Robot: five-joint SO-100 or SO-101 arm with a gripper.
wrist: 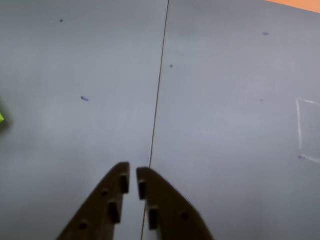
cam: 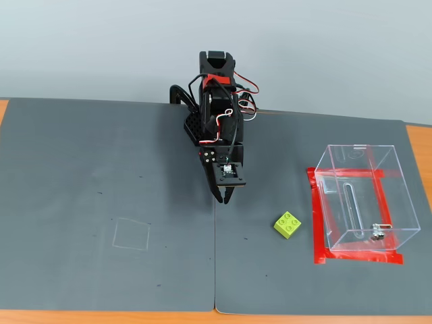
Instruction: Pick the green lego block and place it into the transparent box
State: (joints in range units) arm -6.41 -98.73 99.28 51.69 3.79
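Hovering nearly closed and empty, the gripper (cam: 223,200) has yet to reach the green lego block (cam: 287,225), which lies beside the transparent box (cam: 362,202), so opening comes next.

You see grey mats (cam: 101,175) meeting at a seam (cam: 215,256) running under the claw. A faint chalk square (cam: 131,235) lies left of the claw in the fixed view; red tape (cam: 316,223) lies right.

A: What's the arm (cam: 217,128) look like?
B: Black plastic, red clips at twelve o'clock, red and white cables looping at two.
A: And the claw (wrist: 133,176)?
B: Dark fingers (wrist: 107,202), square bosses, tapering.
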